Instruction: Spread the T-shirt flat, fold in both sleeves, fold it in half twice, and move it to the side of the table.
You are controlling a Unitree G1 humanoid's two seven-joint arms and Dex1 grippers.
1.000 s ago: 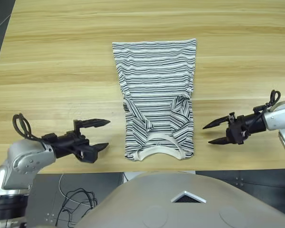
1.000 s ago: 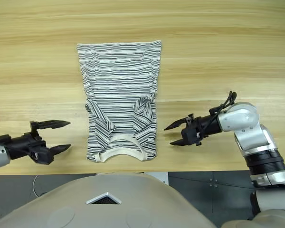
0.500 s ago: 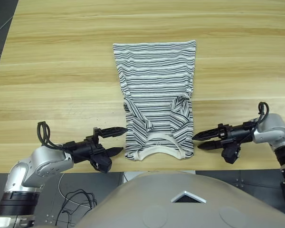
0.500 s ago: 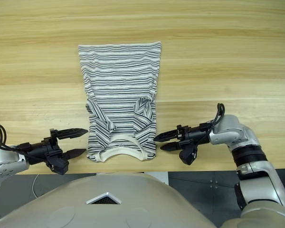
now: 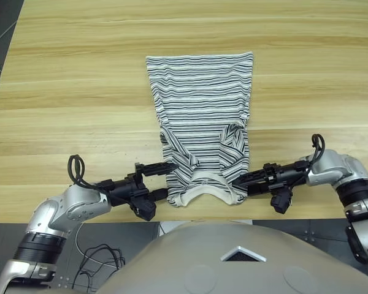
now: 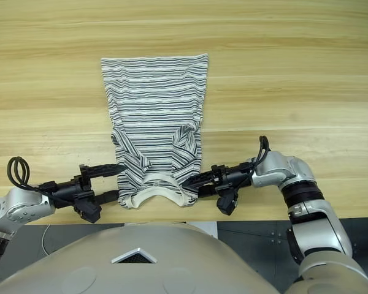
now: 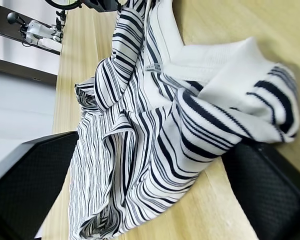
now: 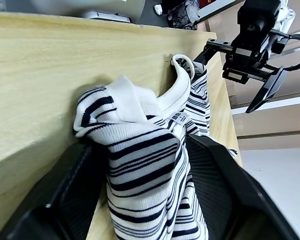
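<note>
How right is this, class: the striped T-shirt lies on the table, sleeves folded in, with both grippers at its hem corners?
Wrong end: the left gripper and right gripper are at the collar-end corners of the T-shirt, not its hem, as the left eye view shows. The rest stands.

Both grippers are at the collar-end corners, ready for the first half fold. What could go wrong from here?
1. The left gripper and right gripper each straddle bunched cloth of the T-shirt. A pinch may catch only some layers, so the folded-in sleeves may fall open on lifting.
2. The collar lies close to the near edge of the table. A pull toward the robot could drag it over.
</note>
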